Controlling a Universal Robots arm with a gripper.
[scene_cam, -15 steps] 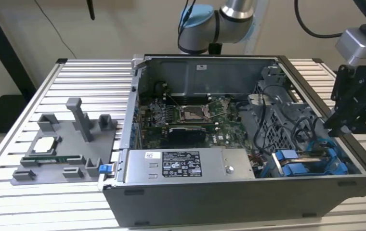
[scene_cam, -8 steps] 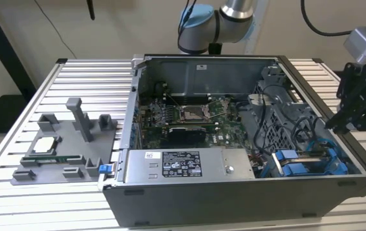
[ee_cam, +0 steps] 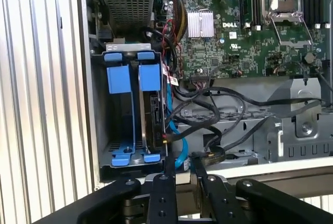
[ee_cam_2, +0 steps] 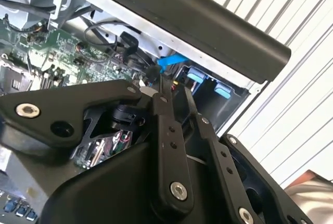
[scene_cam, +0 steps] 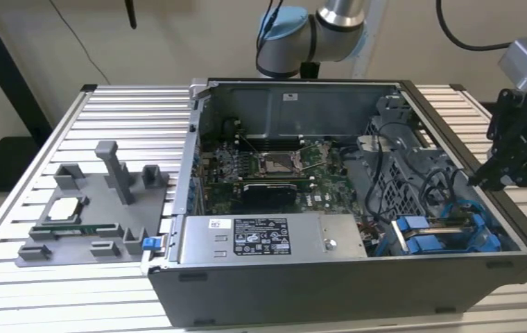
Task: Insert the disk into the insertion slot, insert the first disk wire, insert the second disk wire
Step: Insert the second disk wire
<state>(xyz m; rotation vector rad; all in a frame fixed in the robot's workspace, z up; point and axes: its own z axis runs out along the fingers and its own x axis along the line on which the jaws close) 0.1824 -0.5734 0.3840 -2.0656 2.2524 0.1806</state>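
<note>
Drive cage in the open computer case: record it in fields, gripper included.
disk: hard drive in bright blue plastic carrier, edge-on, apparently seated in cage
slot: grey metal cage with blue fittings
cables: black wires and a light-blue cable beside the cage; connections unclear
gripper: black gripper at the edge of the open grey computer case, nearest the light-blue cable

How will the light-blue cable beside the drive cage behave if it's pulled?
The light-blue cable curves loosely, so it's probably floppy but a bit springy and won't hold a pose. It looks thin, so it's likely light. It lies among black cables beside the drive cage, so a pull may snag or drag them.
</note>
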